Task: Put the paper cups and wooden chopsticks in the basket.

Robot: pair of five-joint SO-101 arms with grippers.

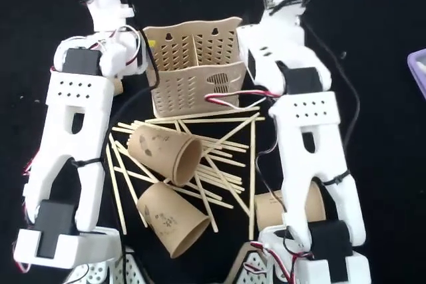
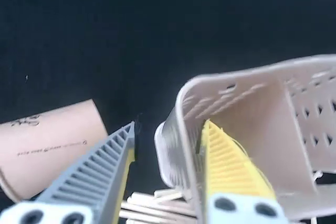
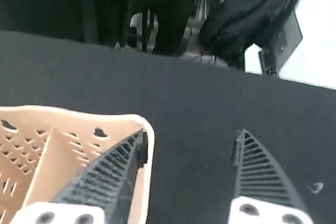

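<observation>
Nearest the arm bases, one paper cup [image 1: 172, 221] lies on its side on the black table [image 1: 373, 131] and a second cup [image 1: 276, 207] lies beside the right arm. Just beyond them a third cup [image 1: 166, 154] rests on the scattered wooden chopsticks [image 1: 206, 119], which reach the basket [image 1: 193, 91]. Farther back, the left gripper [image 2: 168, 124] is spread astride the basket's corner wall, one finger inside and one outside, with a fourth cup [image 2: 52, 140] just beside the outer finger. The right gripper [image 3: 191, 132], also spread, hangs at the opposite corner, one finger at the rim and the other over bare table.
</observation>
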